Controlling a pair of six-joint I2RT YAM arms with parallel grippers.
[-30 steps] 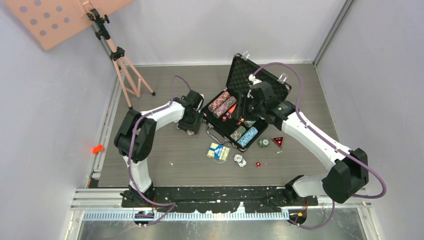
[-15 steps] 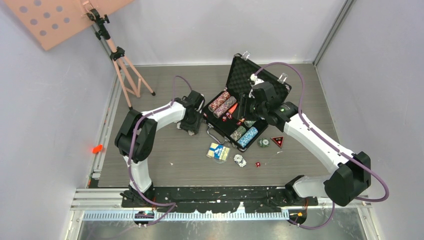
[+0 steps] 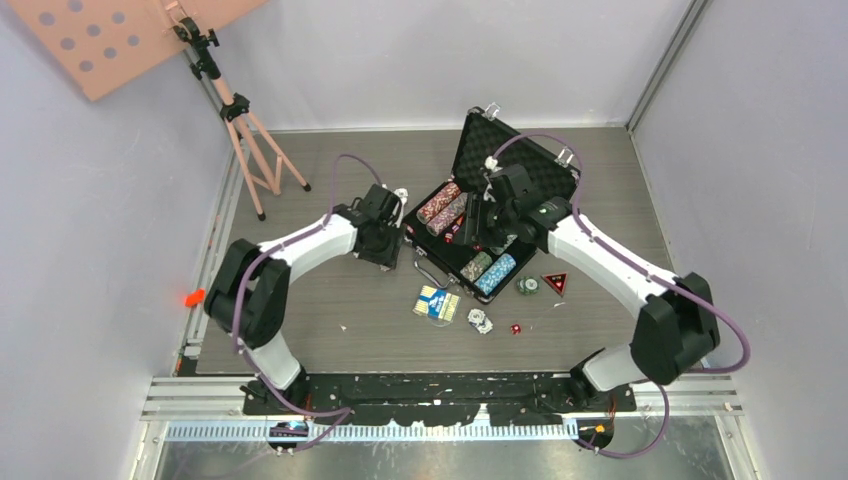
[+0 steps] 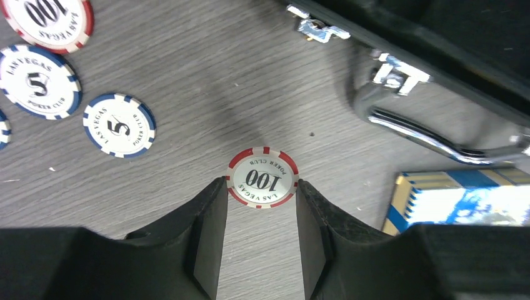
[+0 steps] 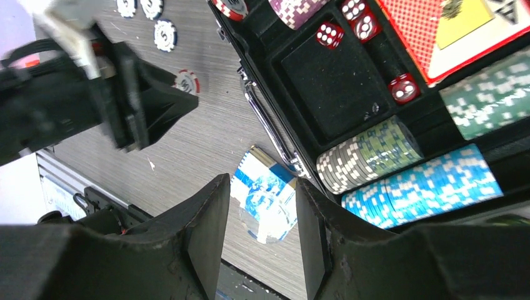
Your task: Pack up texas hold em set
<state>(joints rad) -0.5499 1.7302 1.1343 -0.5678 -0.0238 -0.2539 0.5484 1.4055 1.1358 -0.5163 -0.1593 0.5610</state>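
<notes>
Pinching the red 100 chip [image 4: 262, 179], left gripper [image 4: 260, 184] half-hides blue deck [image 4: 462, 197]; right gripper [image 5: 262, 181] hangs part-open, empty.

red chip [image 4: 262, 185] "100 Las Vegas Poker Club", blue chip [image 4: 119, 124] "5"

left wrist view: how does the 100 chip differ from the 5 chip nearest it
The 100 chip has a red-and-white rim; the 5 chip has a blue-and-white one. The 100 chip sits between the fingertips of the left hand; the 5 chip lies apart, untouched. Only the 5 chip lies flat on the table.
</notes>
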